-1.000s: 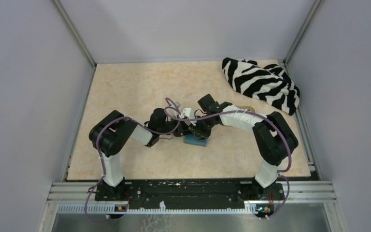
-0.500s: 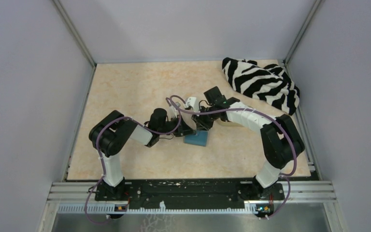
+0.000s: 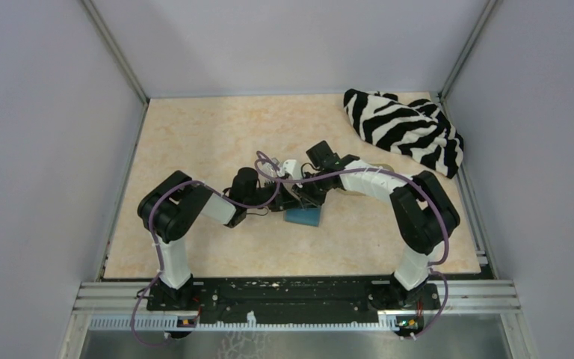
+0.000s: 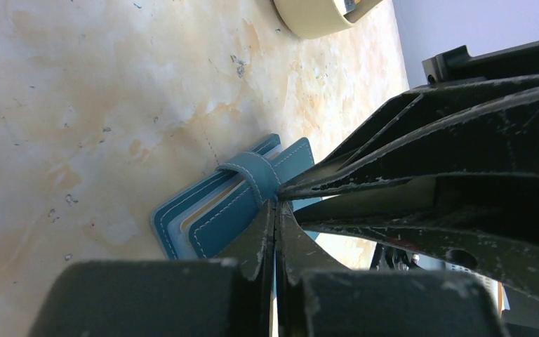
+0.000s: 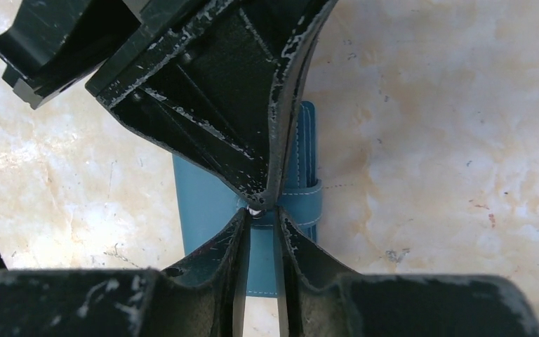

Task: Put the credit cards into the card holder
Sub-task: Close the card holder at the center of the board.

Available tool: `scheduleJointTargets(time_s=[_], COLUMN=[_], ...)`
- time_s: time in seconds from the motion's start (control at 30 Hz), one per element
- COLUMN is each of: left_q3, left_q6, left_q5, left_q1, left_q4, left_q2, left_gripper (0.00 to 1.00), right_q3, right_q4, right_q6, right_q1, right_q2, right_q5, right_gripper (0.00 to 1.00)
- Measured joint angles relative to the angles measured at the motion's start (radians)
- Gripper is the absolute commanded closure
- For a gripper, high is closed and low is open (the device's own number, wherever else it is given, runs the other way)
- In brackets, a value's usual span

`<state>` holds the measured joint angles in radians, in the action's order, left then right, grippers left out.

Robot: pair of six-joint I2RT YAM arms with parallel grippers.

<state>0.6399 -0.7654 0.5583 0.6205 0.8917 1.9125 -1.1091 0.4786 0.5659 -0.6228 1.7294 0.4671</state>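
The teal card holder (image 3: 303, 218) lies flat on the table between both arms, its leaves closed, with a strap (image 4: 252, 175) wrapped over its edge. A thin tan edge shows between the leaves; I cannot tell whether it is a card. No credit cards show plainly. My left gripper (image 4: 276, 205) is shut, with nothing in it and its tips against the strap. My right gripper (image 5: 261, 216) comes in from the opposite side, tip to tip with the left. Its jaws stand a narrow gap apart, still open at the snap end of the strap (image 5: 302, 202) over the card holder (image 5: 203, 203).
A tan oval tray (image 4: 314, 19) sits just beyond the holder, mostly hidden under the right arm in the top view. A zebra-striped cloth (image 3: 403, 129) is bunched in the far right corner. Walls close in the table on three sides.
Half a second ago the right gripper was slightly off to the side at the same height. It is now back at the strap. The left arm and the holder have stayed put.
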Motion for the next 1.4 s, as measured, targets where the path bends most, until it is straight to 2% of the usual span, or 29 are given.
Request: scheduleJointTargets(time_s=[0.37, 1.07, 1.33, 1.4], left_q3=[0.000, -0.020, -0.020, -0.020], left_q6=[0.000, -0.013, -0.025, -0.026], left_q5=[0.001, 0.009, 0.009, 0.009], left_q1=[0.000, 0.000, 0.001, 0.002], left_q4=[0.000, 0.029, 0.029, 0.029], left_q2=[0.000, 0.000, 0.000, 0.000], left_gripper=[1.00, 1.00, 1.00, 1.00], right_q3=[0.000, -0.065, -0.079, -0.079], right_q4=[0.001, 0.079, 0.097, 0.097], right_q6=[-0.002, -0.001, -0.002, -0.003], right_q1=[-0.014, -0.063, -0.077, -0.079], right_q2=[0.010, 0.049, 0.060, 0.059], right_q5=[-0.020, -0.107, -0.137, -0.140], right_gripper=[0.88, 0.92, 0.92, 0.86])
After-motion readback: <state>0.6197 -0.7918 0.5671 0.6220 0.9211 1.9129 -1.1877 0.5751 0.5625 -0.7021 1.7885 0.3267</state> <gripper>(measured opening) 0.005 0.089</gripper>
